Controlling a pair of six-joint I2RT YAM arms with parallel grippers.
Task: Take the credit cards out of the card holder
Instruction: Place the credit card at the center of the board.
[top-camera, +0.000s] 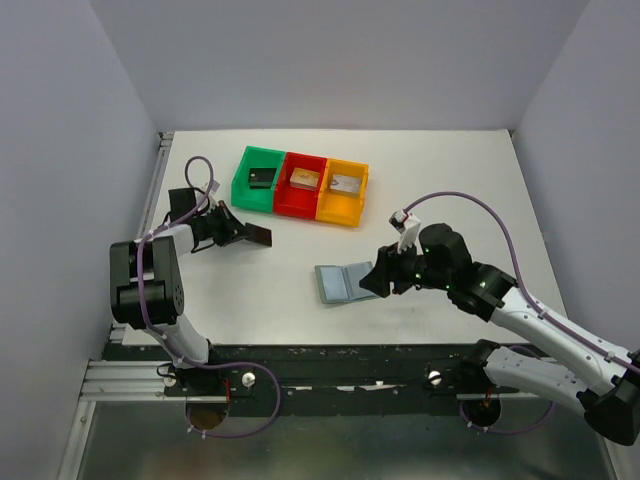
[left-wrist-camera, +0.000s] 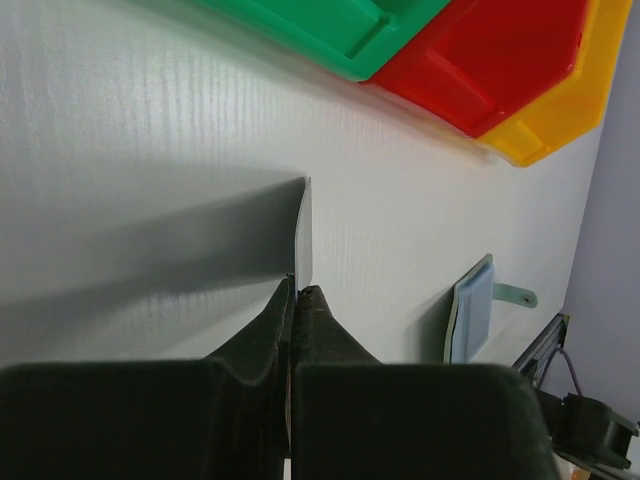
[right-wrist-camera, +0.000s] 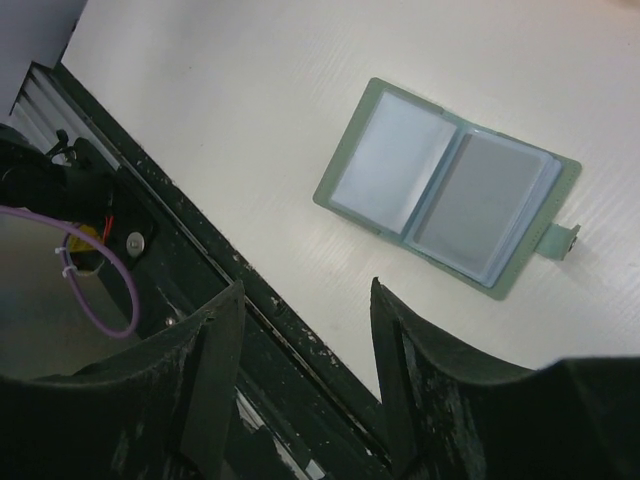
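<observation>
The card holder (top-camera: 340, 283) lies open and flat on the white table near the front edge, its pale blue pockets up and its tab (right-wrist-camera: 560, 241) to one side. A grey card (right-wrist-camera: 480, 205) shows through one pocket; the other pocket (right-wrist-camera: 385, 160) looks pale. My right gripper (top-camera: 368, 285) hovers open at the holder's right edge, its jaws (right-wrist-camera: 305, 295) holding nothing above the table. My left gripper (top-camera: 243, 234) is shut on a black credit card (top-camera: 260, 237) above the table at the left. In the left wrist view this card (left-wrist-camera: 304, 228) shows edge-on between the fingertips (left-wrist-camera: 316, 300).
Three joined bins stand at the back: green (top-camera: 243, 185), red (top-camera: 290, 205) and orange (top-camera: 330, 212), each with a small piece inside. The black frame rail (right-wrist-camera: 200, 250) runs along the table's near edge. The left wall is close to the left arm.
</observation>
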